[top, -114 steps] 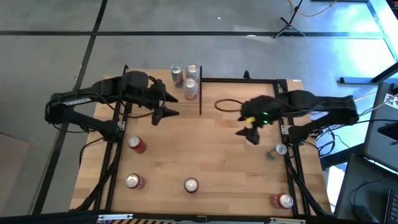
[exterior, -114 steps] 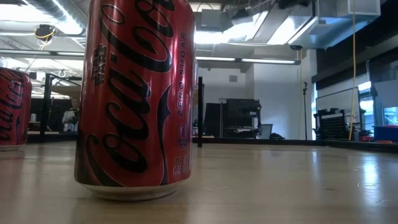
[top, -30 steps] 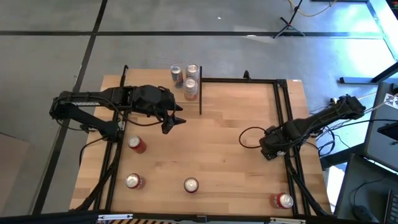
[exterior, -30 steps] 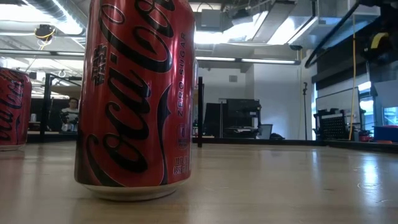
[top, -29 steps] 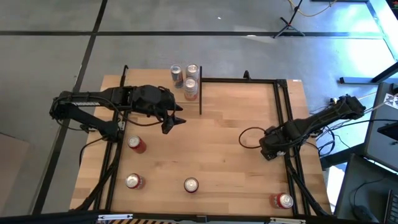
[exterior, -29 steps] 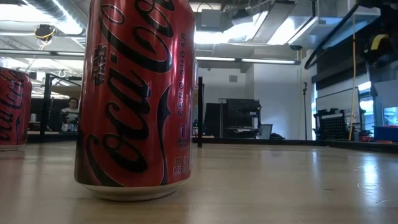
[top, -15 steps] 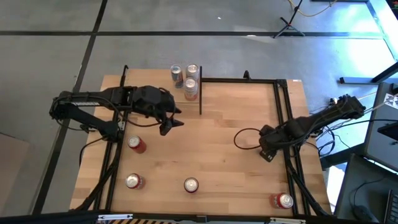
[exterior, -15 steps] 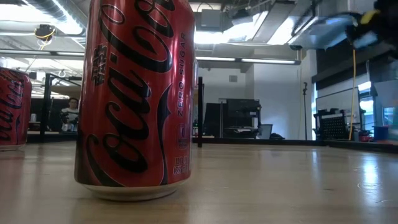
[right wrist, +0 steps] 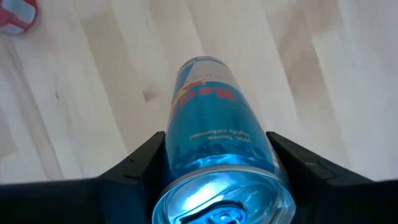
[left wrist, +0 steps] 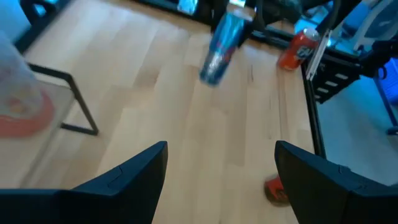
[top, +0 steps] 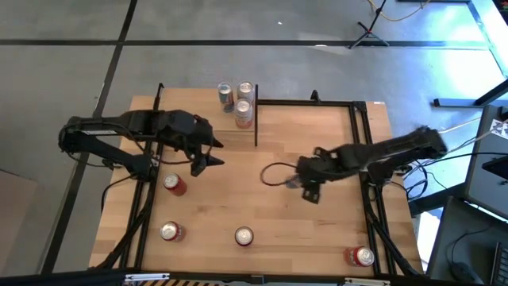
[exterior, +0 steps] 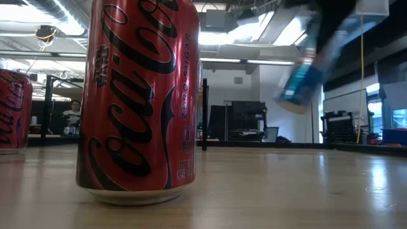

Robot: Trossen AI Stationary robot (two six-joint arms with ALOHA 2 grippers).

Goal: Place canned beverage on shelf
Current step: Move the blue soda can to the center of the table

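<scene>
Your right end effector (top: 304,184) has lifted the blue can (right wrist: 217,143) off the table's right edge, gripping it mid-table; left end effector (top: 205,156) hangs open.

Tabletop (top: 270,214): pale wood planks, smooth, matt with soft sheen. Blue can (right wrist: 217,149): glossy painted metal, bright bare-metal lid. Red cans, one (exterior: 137,95) near front edge: shiny printed metal, silver rims. Right tool (right wrist: 217,168) fingers (right wrist: 134,171): matt black plastic. Shelf posts (top: 255,123): thin black metal. Floor (top: 79,71): grey, smooth concrete.
</scene>
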